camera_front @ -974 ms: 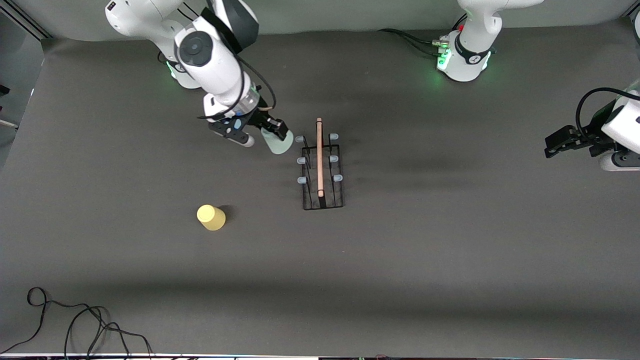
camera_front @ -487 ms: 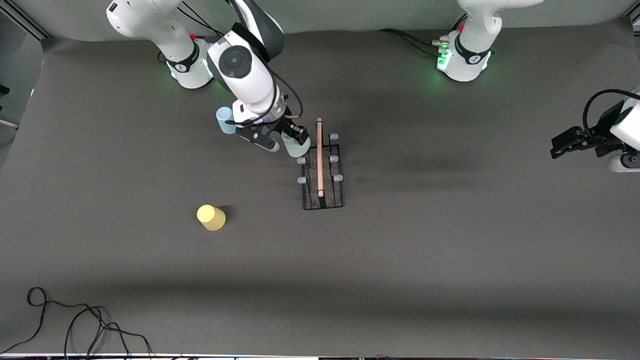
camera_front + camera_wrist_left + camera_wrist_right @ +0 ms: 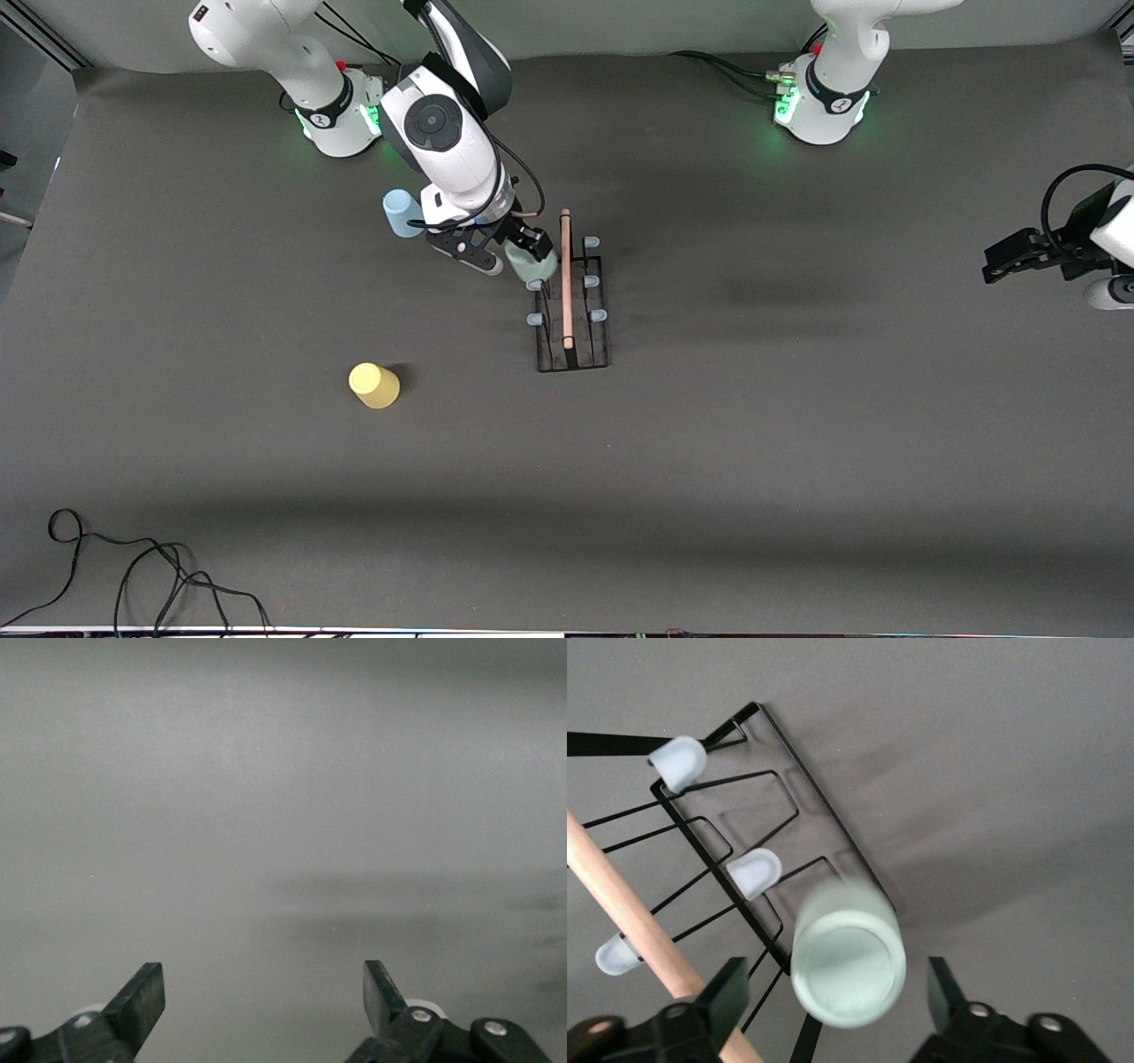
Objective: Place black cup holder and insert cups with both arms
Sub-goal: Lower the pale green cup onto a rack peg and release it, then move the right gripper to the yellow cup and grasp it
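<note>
Over the black cup holder (image 3: 571, 306), our right gripper (image 3: 833, 997) gapes around the grey-green cup (image 3: 849, 967), while our left gripper (image 3: 264, 1001) waits, spread, empty, well apart.

The right gripper (image 3: 516, 251) carries the grey-green cup (image 3: 532, 263) from beside the rack (image 3: 572, 301) onto its corner peg nearest the right arm's base; its fingers (image 3: 726, 992) now stand apart from the cup; the blue cup (image 3: 401, 213) comes into sight from under the arm; the left gripper (image 3: 1010, 259) draws toward the desk's edge.
</note>
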### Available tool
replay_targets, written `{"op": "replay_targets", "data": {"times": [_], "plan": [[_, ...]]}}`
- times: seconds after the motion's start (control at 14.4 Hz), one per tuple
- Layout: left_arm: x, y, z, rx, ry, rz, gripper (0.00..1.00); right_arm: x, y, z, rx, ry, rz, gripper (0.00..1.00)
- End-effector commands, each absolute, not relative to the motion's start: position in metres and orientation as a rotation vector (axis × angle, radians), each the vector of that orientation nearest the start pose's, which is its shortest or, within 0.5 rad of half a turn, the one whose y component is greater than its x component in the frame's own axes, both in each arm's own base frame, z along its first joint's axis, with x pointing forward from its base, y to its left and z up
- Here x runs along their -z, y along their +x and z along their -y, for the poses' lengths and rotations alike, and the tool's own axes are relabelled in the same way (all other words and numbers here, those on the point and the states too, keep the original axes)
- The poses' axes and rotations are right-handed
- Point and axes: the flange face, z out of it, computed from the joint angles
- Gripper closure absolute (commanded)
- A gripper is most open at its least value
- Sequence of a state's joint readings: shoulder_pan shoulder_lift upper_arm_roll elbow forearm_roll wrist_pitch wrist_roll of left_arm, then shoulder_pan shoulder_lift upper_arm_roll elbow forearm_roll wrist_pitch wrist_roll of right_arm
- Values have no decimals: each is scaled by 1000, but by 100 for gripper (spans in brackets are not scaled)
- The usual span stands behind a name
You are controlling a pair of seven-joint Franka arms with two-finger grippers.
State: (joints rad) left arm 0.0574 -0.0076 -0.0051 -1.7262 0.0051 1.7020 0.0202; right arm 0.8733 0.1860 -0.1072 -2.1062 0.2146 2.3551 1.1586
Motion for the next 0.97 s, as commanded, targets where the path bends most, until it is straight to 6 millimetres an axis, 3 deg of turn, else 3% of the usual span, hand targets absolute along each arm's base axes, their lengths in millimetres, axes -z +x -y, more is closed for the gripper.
{"op": "replay_targets", "data": {"times": [0.0,0.21,0.35,0.49,0.7,0.9], "plan": [[-572,557,-30,-23,-3154,48,0,-352,425,-404,-70,-2889,-797,0],[-566,558,-31,-48,-3151,50,0,-375,447,-381,-94,-2933,-728,0],[-566,558,-31,-45,-3150,55,0,-401,480,-343,-168,-3015,-593,0],[-566,558,-32,-45,-3148,57,0,-412,513,-297,-178,-3051,-463,0],[-568,557,-33,-43,-3151,60,0,-398,550,-240,-145,-3087,-297,0],[-567,558,-33,-45,-3152,91,0,-367,585,-187,-94,-3119,-263,0]]}}
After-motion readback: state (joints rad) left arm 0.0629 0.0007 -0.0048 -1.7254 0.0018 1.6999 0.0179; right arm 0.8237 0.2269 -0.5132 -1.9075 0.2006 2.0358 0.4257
